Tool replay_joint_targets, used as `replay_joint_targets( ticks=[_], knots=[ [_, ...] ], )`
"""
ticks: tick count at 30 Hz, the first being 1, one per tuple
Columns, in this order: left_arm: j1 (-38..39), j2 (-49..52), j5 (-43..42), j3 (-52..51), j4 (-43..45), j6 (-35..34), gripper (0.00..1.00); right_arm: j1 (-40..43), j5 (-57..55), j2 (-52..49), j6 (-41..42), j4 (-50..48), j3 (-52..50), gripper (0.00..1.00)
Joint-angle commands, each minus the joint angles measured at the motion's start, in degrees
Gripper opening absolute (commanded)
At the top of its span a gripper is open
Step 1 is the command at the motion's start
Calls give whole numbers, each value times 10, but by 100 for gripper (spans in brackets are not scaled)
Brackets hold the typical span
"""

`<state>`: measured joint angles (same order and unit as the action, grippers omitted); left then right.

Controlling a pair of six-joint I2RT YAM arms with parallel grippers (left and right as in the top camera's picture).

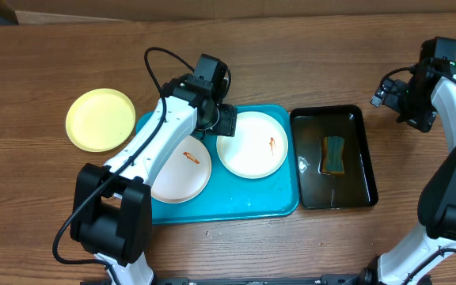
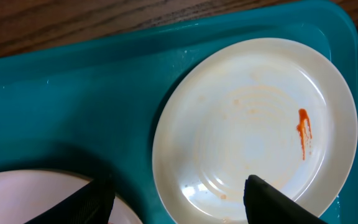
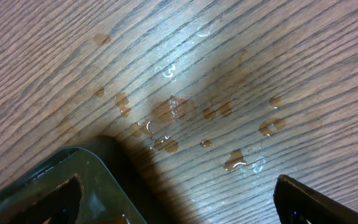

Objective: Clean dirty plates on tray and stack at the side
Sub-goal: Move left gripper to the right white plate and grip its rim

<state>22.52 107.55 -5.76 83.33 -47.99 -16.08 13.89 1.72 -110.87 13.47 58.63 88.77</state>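
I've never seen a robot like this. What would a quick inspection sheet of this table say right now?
Surface: wooden table, water droplets by the tub's corner.
Job's things: turquoise tray holds the right white plate and the left white plate, each with a red-orange smear; yellow plate on the wood left of the tray, no smear seen.
Clutter: black tub of water with a sponge in it.
Grippers: left gripper open, over the right white plate's edge; right gripper open, empty, above the wood beside the tub.
Cables: black cable loops off the left arm.
Surroundings: nothing seen.
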Motion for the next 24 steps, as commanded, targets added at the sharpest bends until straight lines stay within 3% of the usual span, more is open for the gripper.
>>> replay_joint_targets(
  ticks=[1, 4, 9, 14, 18, 24],
  knots=[
    [5, 9, 9, -24, 24, 11, 65, 2, 4, 5, 0, -1, 11, 100],
    [5, 9, 8, -33, 36, 11, 59, 2, 4, 5, 0, -1, 11, 100],
    [9, 9, 8, -49, 6, -3, 59, 2, 4, 5, 0, -1, 11, 100],
    [11, 10, 17, -90, 71, -2, 59, 2, 4, 5, 0, -1, 11, 100],
    [12, 10, 12, -95, 101, -2, 43, 2, 4, 5, 0, -1, 11, 100],
    [13, 11, 15, -97, 110, -2, 42, 2, 4, 5, 0, -1, 11, 100]
  ],
)
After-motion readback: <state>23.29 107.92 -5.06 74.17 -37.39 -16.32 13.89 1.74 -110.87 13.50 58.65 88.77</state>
